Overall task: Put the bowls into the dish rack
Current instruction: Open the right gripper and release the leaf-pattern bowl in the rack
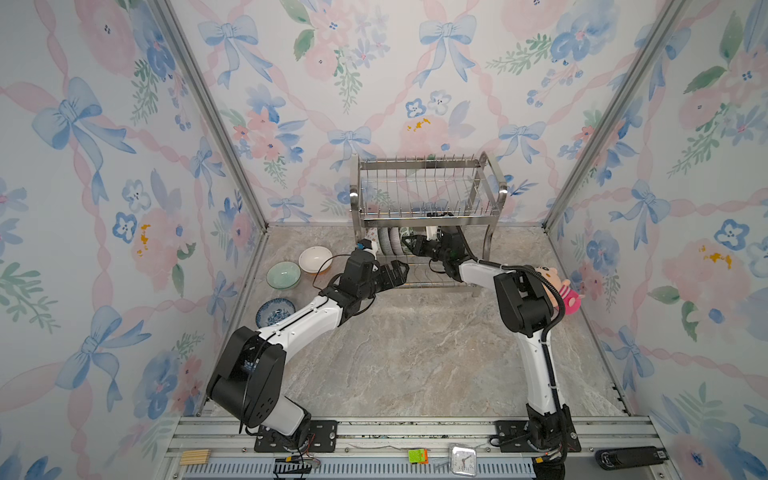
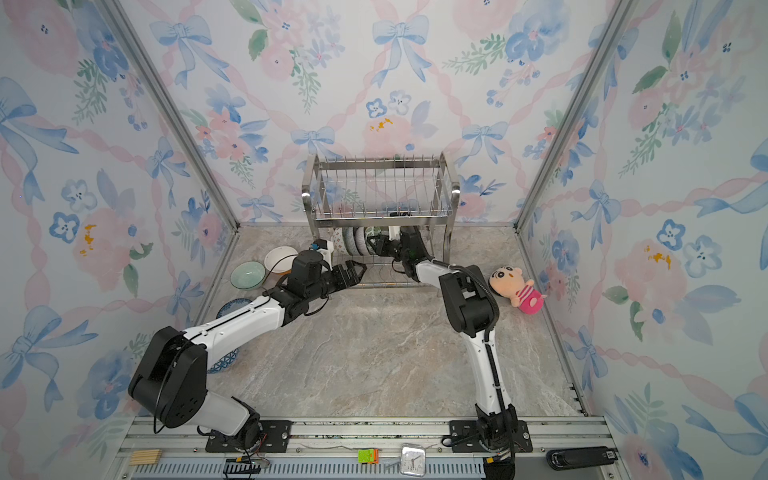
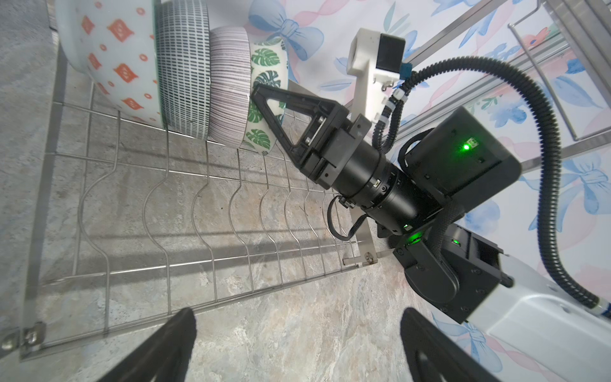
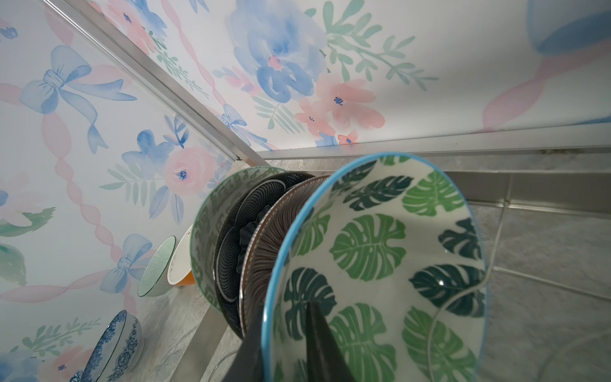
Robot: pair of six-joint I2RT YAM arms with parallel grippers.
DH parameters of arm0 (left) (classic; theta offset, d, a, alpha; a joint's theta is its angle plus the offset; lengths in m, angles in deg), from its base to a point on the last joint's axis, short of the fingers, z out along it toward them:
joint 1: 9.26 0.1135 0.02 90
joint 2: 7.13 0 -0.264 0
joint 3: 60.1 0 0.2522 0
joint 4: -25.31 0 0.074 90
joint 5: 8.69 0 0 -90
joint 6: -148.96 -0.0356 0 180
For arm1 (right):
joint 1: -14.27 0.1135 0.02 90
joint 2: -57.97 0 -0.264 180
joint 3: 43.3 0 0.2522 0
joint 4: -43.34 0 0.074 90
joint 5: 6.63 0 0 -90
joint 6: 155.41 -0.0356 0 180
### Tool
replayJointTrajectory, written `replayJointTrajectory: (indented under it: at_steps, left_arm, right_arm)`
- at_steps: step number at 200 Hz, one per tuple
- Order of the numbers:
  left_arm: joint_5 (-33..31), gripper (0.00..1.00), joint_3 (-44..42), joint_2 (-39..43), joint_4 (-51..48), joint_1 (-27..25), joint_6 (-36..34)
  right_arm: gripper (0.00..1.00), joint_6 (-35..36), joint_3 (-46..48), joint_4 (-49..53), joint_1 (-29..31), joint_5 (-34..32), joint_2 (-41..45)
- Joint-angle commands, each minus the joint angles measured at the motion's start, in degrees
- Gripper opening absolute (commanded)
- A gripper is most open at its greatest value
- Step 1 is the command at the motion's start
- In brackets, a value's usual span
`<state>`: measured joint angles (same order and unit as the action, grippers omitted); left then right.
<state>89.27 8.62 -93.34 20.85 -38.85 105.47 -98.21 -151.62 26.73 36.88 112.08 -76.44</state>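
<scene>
Standing on edge, leaf bowl (image 4: 380, 264) faces right; right tool (image 4: 284, 314) straddles rim, grip unclear.

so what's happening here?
Bowls are going into the dish rack. The right end effector straddles the rim of the green leaf bowl, standing on edge in the lower tier beside other racked bowls; whether it grips is unclear. The left end effector hovers open and empty nearby. The white bowl, pale green bowl and blue floral bowl wait outside it.
</scene>
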Motion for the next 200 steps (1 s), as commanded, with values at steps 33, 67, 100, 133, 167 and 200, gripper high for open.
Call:
replayJointTrajectory:
  at_steps: [33,67,100,133,167,200]
  left_arm:
    - [0.5,0.98,1.4,-0.6,-0.5,0.5,-0.7]
    - [0.6,0.98,1.4,-0.6,-0.5,0.6,-0.6]
    - [0.6,0.98,1.4,-0.5,-0.5,0.5,-0.6]
    - [0.5,0.98,1.4,-0.5,-0.6,0.6,-0.7]
    - [0.6,0.98,1.4,-0.5,-0.6,0.6,-0.7]
    - [0.6,0.98,1.4,-0.3,-0.6,0.7,-0.7]
  right_arm:
    - [0.23,-0.3,2.7,1.3,0.3,-0.3,3.8]
    - [0.25,-0.5,3.9,0.3,0.4,-0.5,4.5]
    - [0.26,-0.8,4.5,-0.3,0.4,-0.4,4.8]
    - [0.27,-1.0,5.5,-1.2,0.5,-0.8,5.5]
    - [0.27,-1.0,6.5,-1.7,0.5,-1.0,6.3]
    - [0.28,-1.0,8.6,-2.9,0.7,-1.6,7.6]
